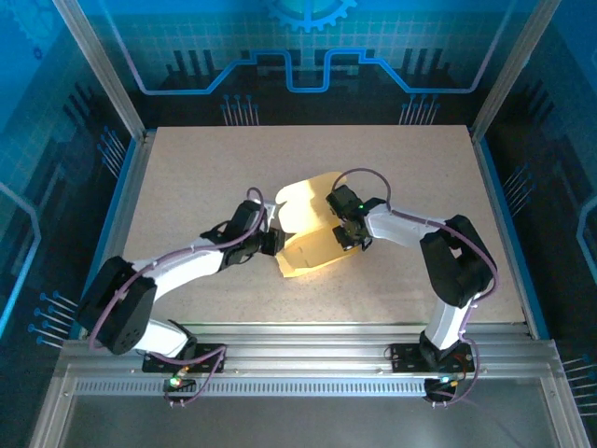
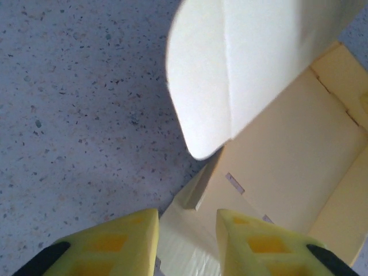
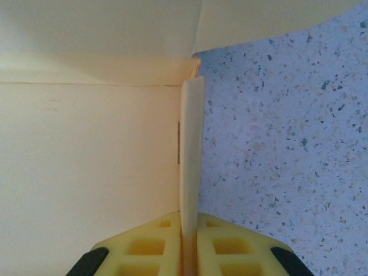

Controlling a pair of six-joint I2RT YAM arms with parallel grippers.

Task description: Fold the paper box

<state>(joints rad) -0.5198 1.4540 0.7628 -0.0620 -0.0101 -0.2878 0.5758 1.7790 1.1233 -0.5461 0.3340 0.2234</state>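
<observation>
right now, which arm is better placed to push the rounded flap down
Left, probably: the rounded flap stands right ahead of the left pincer, while the right pincer is clamped on a side wall of the paper box, likely steadying it.

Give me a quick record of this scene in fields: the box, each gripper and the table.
object: paper box, pale yellow card, partly folded, walls raised
position: middle of the table, between both arms
flap: rounded flap, open, not tucked in
left gripper: jaws apart astride a box wall; grip unclear
right gripper: jaws shut on the edge of a thin card wall
task state: folding unfinished
</observation>
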